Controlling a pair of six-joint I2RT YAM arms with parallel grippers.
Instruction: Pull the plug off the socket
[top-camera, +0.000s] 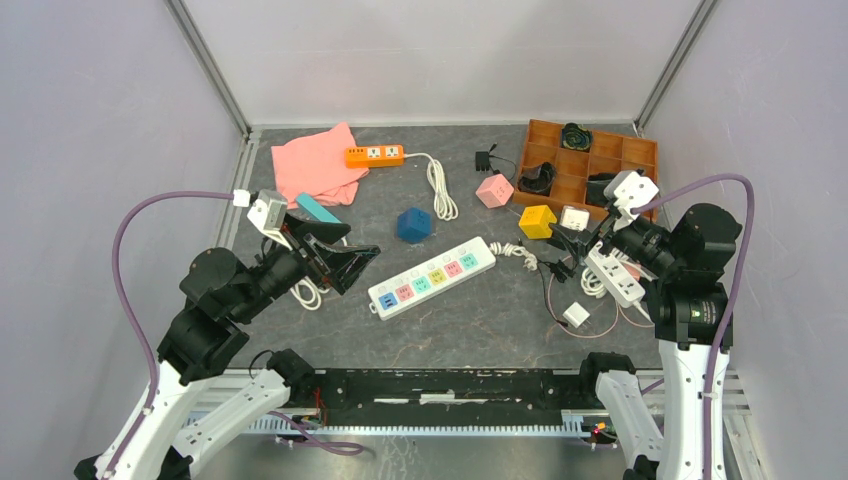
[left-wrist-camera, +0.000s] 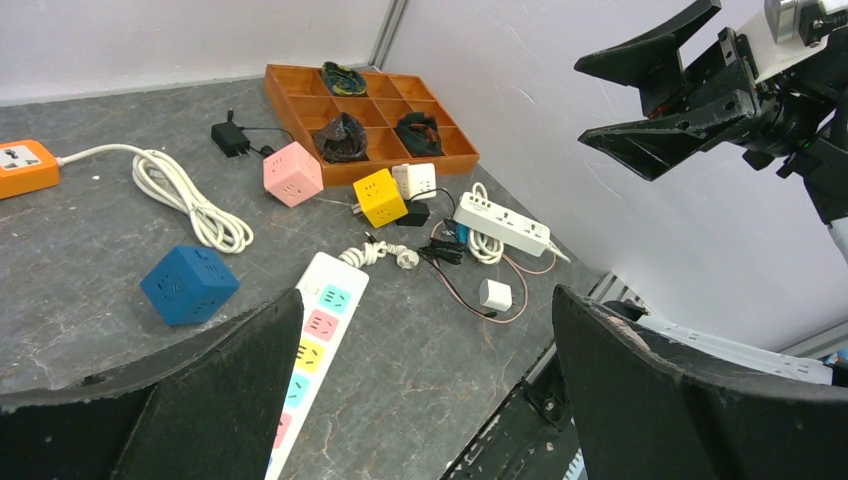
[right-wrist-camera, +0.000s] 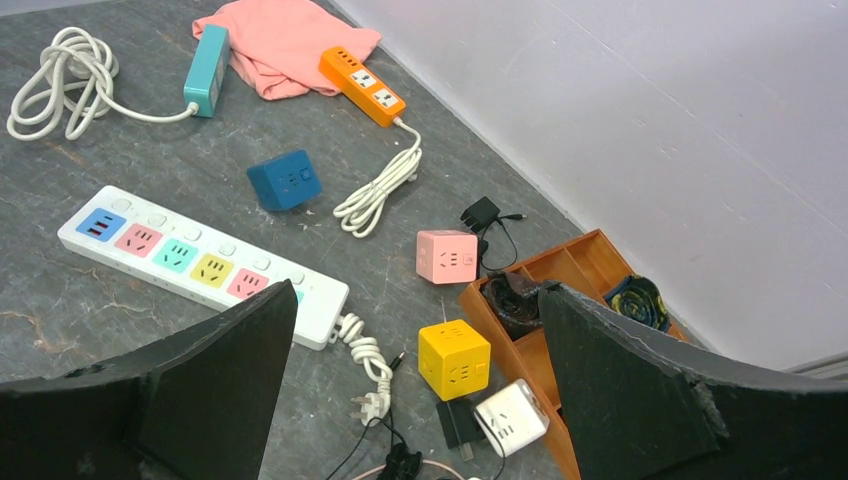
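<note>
Mid-table, left side: left gripper (top-camera: 345, 262) hangs above the table (top-camera: 480, 330), fingers spread wide, nothing between them. Its tips point toward the socket's left end, apart from it.

Mid-table, right side: right gripper (top-camera: 563, 250) is raised, fingers splayed, empty. Below it lie a plain white strip (top-camera: 618, 278) and a tangle of thin wires. A small white adapter (top-camera: 576, 314) sits nearer.

Mid-table, between the two arms: the socket (top-camera: 432, 277) lies flat and diagonal, blue outlet at its near-left end. A coiled white cord (top-camera: 515, 252) trails from the far-right end. Neither gripper touches it.

Just beyond: blue cube (top-camera: 413, 224), yellow cube (top-camera: 537, 221), pink cube (top-camera: 494, 190). A teal strip (top-camera: 318, 209) lies at the left, beside the pink cloth (top-camera: 318, 165).

Far side: orange strip (top-camera: 374, 155) touching the cloth's edge, its white cable bundled alongside. The orange tray (top-camera: 590, 160) is in the right corner, with dark items in several compartments.
</note>
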